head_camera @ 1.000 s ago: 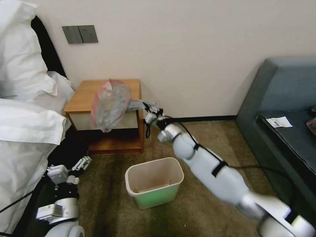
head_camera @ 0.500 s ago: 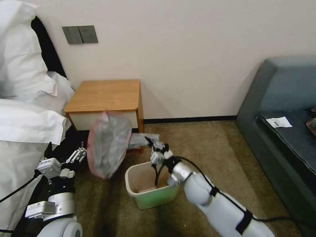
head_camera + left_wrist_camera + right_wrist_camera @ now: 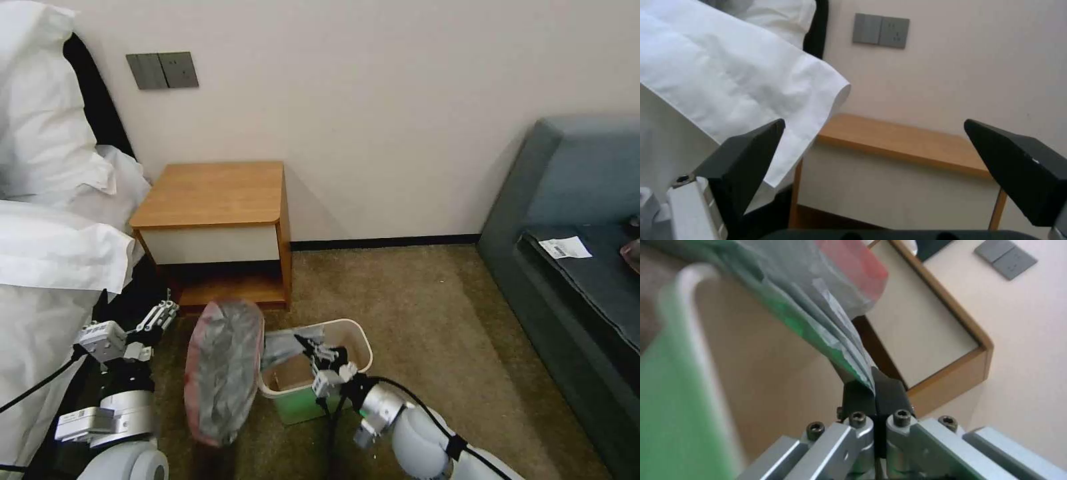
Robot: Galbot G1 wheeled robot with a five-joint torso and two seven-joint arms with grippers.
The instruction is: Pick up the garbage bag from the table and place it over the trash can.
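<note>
The right hand (image 3: 303, 347) pinches the garbage bag (image 3: 223, 370), which billows left of the trash can (image 3: 357, 333). Light, limp and slippery; best gripped at its pink rim. The left hand (image 3: 157, 319) waits released.

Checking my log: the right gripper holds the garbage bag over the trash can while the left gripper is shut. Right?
Not quite: the left gripper is open, its fingers spread wide in the left wrist view. The right gripper does hold the garbage bag at the trash can.

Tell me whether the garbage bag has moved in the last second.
Yes. The garbage bag, held by the right end effector, has come down from in front of the table to beside the trash can.
</note>
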